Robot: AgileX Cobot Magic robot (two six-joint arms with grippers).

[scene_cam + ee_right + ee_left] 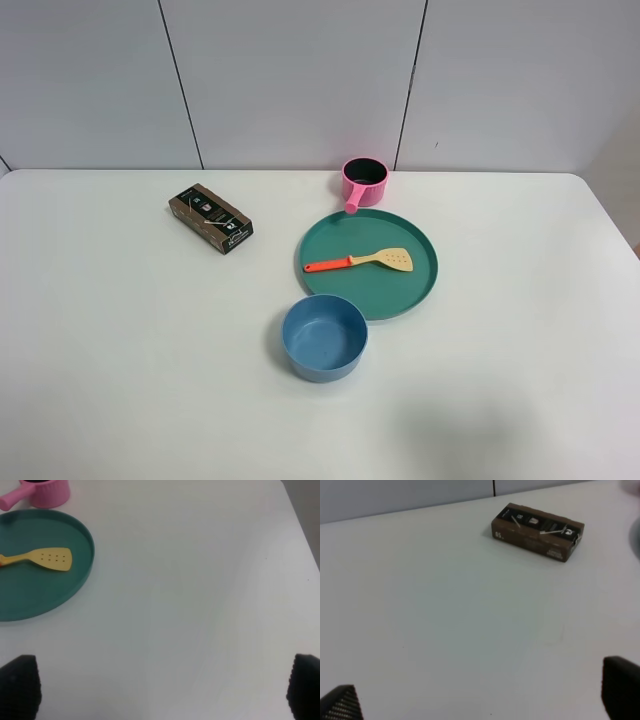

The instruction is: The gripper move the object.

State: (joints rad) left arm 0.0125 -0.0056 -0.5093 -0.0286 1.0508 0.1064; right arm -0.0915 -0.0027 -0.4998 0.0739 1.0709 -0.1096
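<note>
The toy spatula point(362, 262), with a pale yellow perforated blade and an orange-red handle, lies flat inside the round teal tray point(400, 295). It also shows in the right wrist view point(47, 558), on the tray point(30, 595). Neither arm shows in the exterior high view. My right gripper point(162, 687) is open, its black fingertips point(20, 685) spread wide over bare table, well apart from the tray. My left gripper point(480, 702) is open too, over bare table, short of the brown box.
A dark brown rectangular box point(210, 218) lies at the back left, also in the left wrist view point(537, 531). A pink toy pot point(364, 182) stands behind the tray, also in the right wrist view point(42, 491). A blue bowl point(324, 337) sits in front of the tray.
</note>
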